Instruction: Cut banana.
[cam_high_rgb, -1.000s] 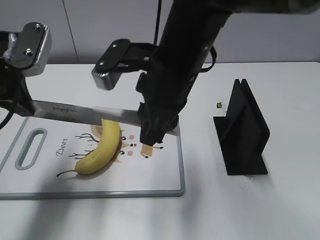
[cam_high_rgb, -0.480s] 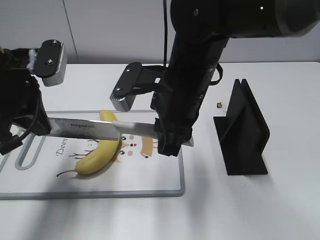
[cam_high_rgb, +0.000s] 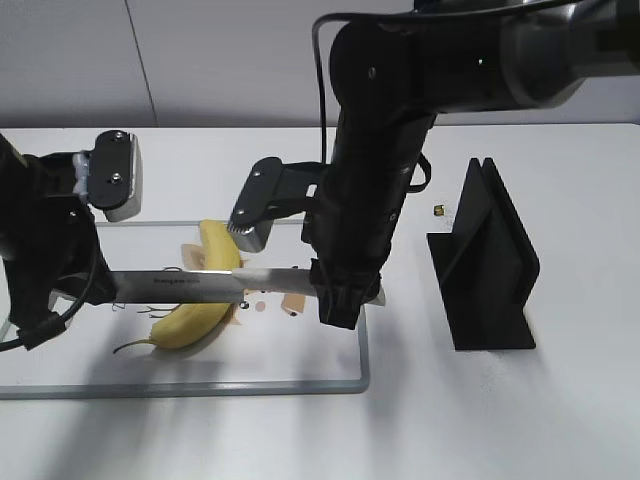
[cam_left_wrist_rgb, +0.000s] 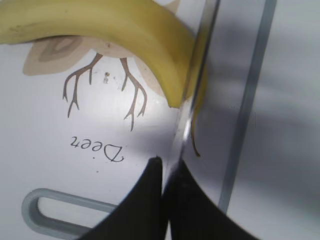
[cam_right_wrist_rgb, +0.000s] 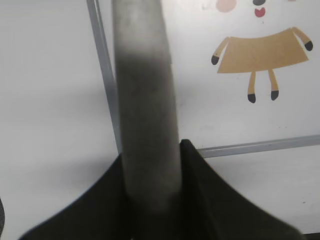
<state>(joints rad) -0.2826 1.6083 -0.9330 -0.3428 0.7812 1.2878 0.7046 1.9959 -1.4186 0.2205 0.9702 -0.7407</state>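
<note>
The yellow banana (cam_high_rgb: 218, 250) lies on the white cutting board (cam_high_rgb: 300, 350), stem toward the front left. A long knife (cam_high_rgb: 180, 283) is held level across the banana's middle. My right gripper (cam_high_rgb: 340, 300) is shut on the knife's grey handle (cam_right_wrist_rgb: 145, 100) over the board's right edge. My left gripper (cam_high_rgb: 92, 286) is shut on the blade tip at the board's left. In the left wrist view the blade (cam_left_wrist_rgb: 192, 100) crosses the banana (cam_left_wrist_rgb: 125, 35) some way ahead of the pinched fingers (cam_left_wrist_rgb: 167, 170). Whether the blade has entered the peel I cannot tell.
A black knife stand (cam_high_rgb: 485, 260) stands on the white table to the right of the board. A small dark speck (cam_high_rgb: 438, 210) lies beside it. The board has a deer print (cam_left_wrist_rgb: 100, 80) and a grey slot handle (cam_left_wrist_rgb: 55, 215) at its left end.
The knife has come down and toward the front, from over the banana's far end to over its middle. Both arms moved with it, and the left gripper now holds the blade tip.
</note>
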